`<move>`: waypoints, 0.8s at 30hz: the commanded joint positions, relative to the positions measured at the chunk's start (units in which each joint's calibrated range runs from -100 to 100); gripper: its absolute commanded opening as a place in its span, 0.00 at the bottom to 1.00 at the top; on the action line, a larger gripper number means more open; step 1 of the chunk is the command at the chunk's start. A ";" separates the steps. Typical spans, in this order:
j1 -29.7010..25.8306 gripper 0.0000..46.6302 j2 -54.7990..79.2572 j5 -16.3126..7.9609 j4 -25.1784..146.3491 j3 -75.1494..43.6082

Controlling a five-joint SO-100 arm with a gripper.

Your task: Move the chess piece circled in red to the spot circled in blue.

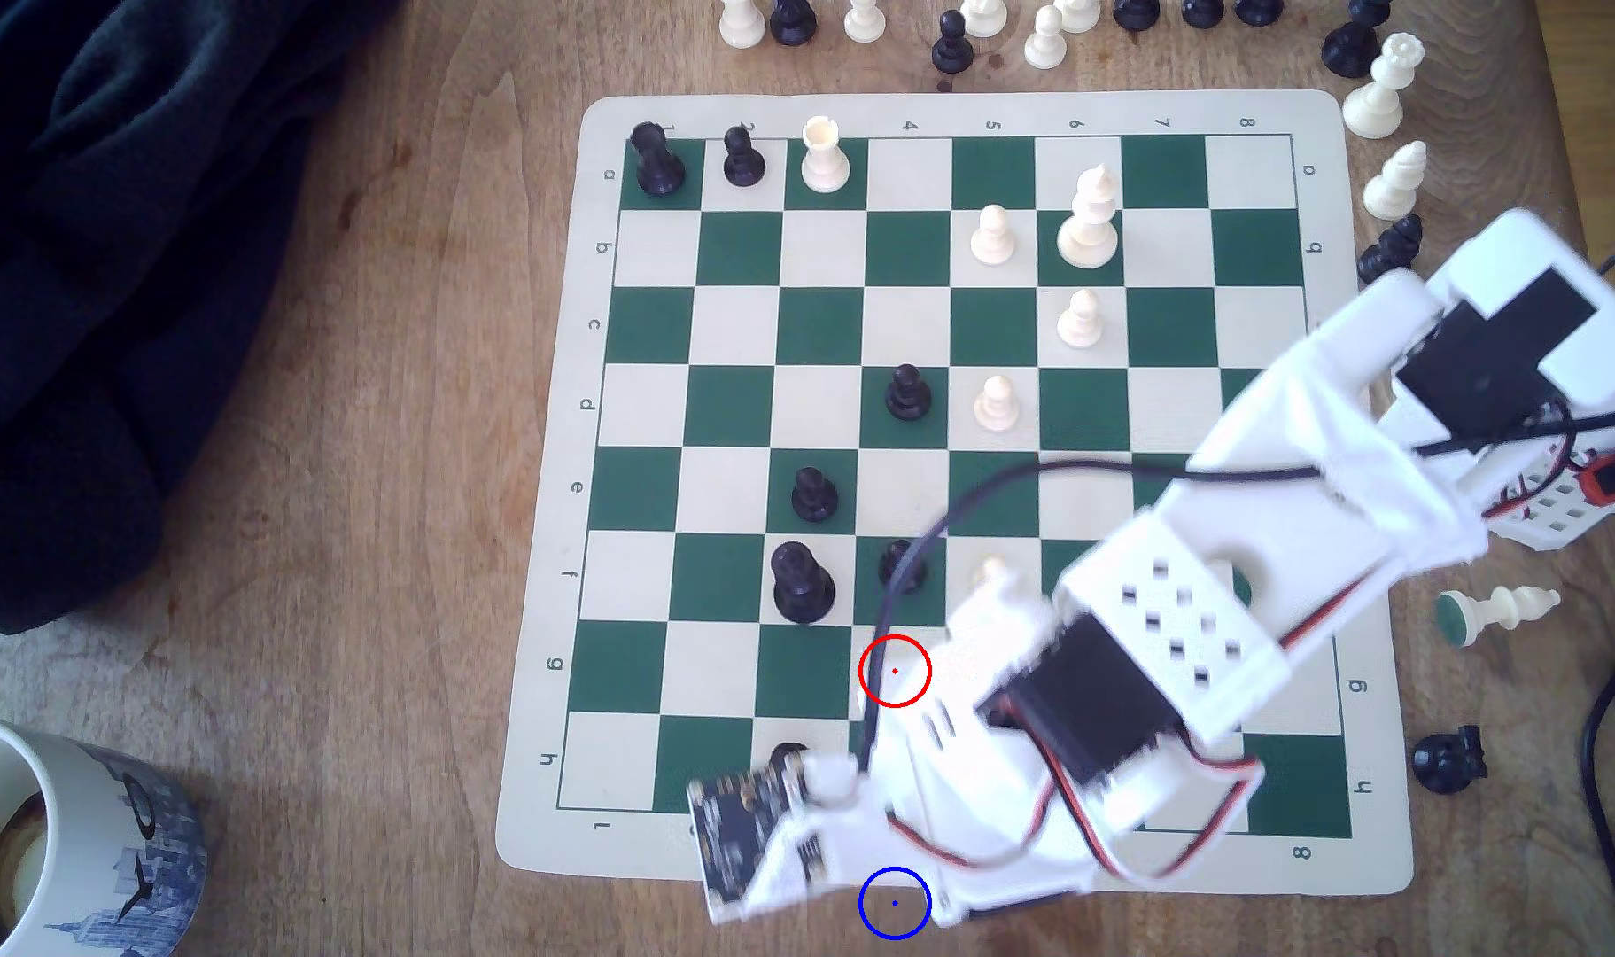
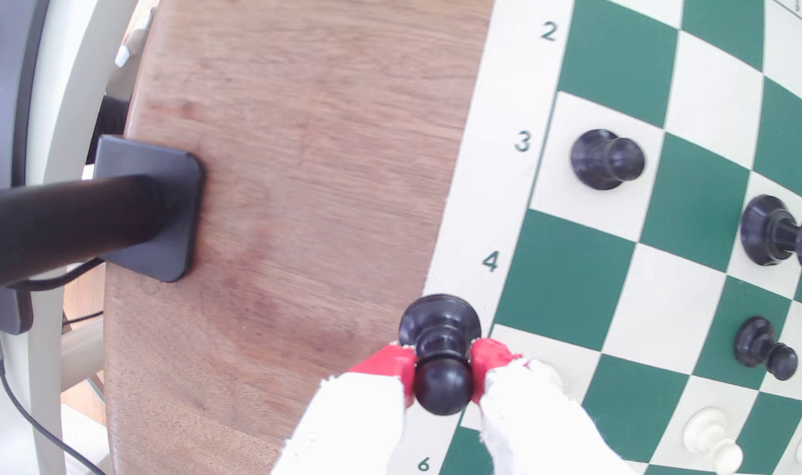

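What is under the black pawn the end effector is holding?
In the wrist view the black pawn, clamped in the end effector, has its base over the board's cream border at the wooden table edge. Its base hides whatever lies directly beneath.

My arm point(image 1: 1245, 515) reaches in from the exterior view's right, angled down toward the near edge. Gripper point(image 2: 442, 372): red-tipped fingers point(image 2: 392, 363) clamped on either side of the black pawn's point(image 2: 440, 338) neck.
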 commanded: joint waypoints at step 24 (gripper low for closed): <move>-1.10 0.01 12.46 1.61 0.12 -20.24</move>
